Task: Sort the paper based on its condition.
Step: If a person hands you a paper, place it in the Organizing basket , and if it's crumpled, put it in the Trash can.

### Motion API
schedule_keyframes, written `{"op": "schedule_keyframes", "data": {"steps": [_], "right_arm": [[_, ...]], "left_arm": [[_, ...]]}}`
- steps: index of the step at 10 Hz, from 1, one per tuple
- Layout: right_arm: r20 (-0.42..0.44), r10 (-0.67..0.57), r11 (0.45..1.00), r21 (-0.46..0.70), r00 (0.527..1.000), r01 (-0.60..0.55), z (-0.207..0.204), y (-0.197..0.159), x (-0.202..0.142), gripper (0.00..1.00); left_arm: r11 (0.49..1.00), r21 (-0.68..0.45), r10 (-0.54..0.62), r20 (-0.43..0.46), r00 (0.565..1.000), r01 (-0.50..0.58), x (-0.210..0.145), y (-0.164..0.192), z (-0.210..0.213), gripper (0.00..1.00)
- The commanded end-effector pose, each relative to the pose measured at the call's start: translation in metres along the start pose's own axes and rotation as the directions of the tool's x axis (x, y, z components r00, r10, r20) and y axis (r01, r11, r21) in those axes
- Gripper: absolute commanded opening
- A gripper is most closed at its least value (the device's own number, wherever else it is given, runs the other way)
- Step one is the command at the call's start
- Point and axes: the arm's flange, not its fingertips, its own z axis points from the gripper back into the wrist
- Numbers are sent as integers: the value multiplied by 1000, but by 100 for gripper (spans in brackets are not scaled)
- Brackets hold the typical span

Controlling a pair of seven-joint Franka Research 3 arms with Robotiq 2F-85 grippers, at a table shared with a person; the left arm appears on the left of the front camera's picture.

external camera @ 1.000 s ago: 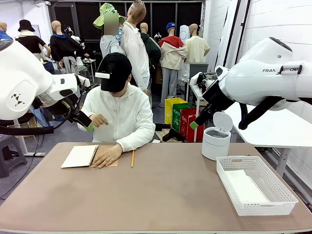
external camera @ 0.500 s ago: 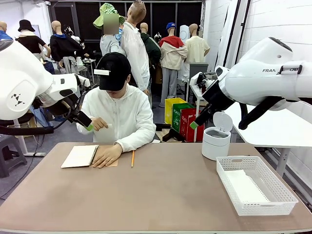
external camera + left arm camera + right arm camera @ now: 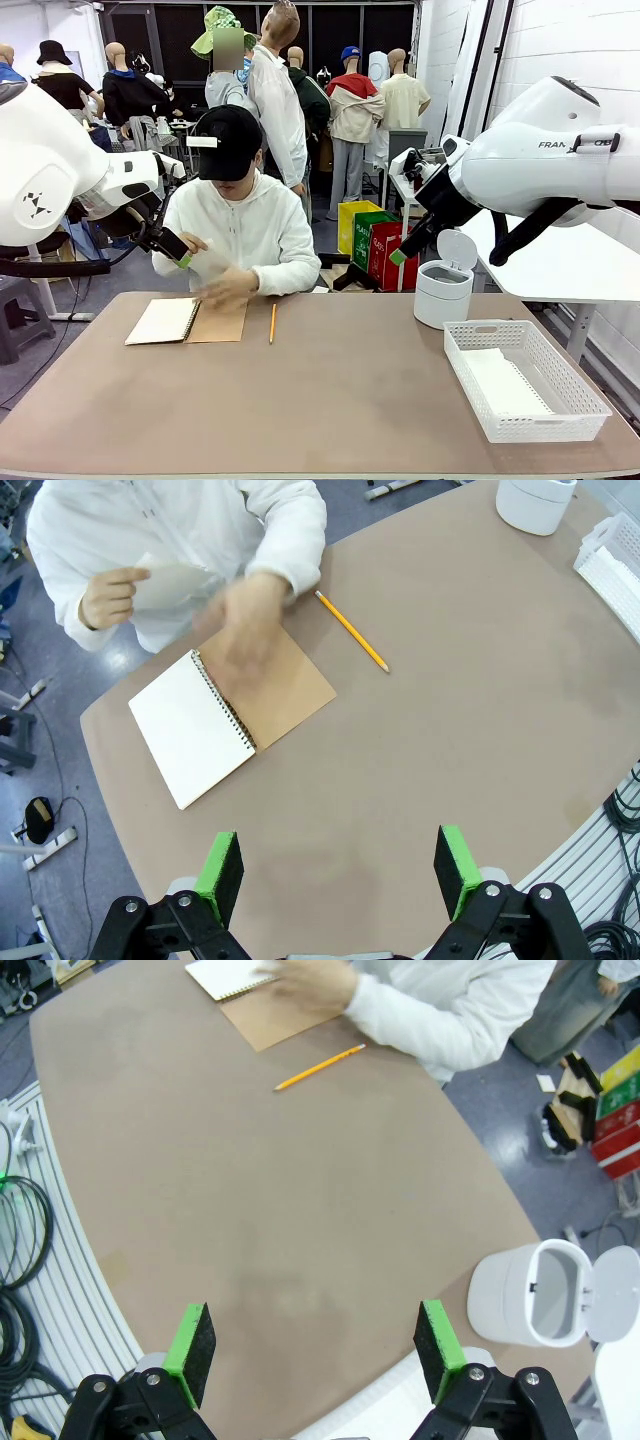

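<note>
"Where was the thin white loose sheet of paper (image 3: 170, 583)?"

"Lifted in the person's hand (image 3: 108, 596) above the open spiral notebook (image 3: 193, 725); a second earlier that hand already held it. Nothing sorted yet. The left gripper (image 3: 340, 870) and right gripper (image 3: 312, 1350) hung wide apart, empty, high above the brown table (image 3: 330, 400)."

A brown bench (image 3: 330, 400) with rounded corners carries the things. At its far left lies an open spiral notebook (image 3: 165, 321), its kraft cover (image 3: 220, 322) folded out flat beside the white page. A yellow pencil (image 3: 271, 325) lies just right of it. At the right stand a white lidded bin (image 3: 443, 285), lid up, and nearer a white mesh basket (image 3: 524, 378).
</note>
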Motion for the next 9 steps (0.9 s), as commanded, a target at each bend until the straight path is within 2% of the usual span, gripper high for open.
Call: {"op": "schedule_keyframes", "data": {"steps": [1,9], "right_arm": [[0,1,1000,-5,1000,-1,-1,-1,0,100],[0,1,1000,-5,1000,-1,-1,-1,0,100]], "left_arm": [[1000,-3,4,5,1000,-4,0,1,0,100],[1000,-3,4,5,1000,-4,0,1,0,100]]}}
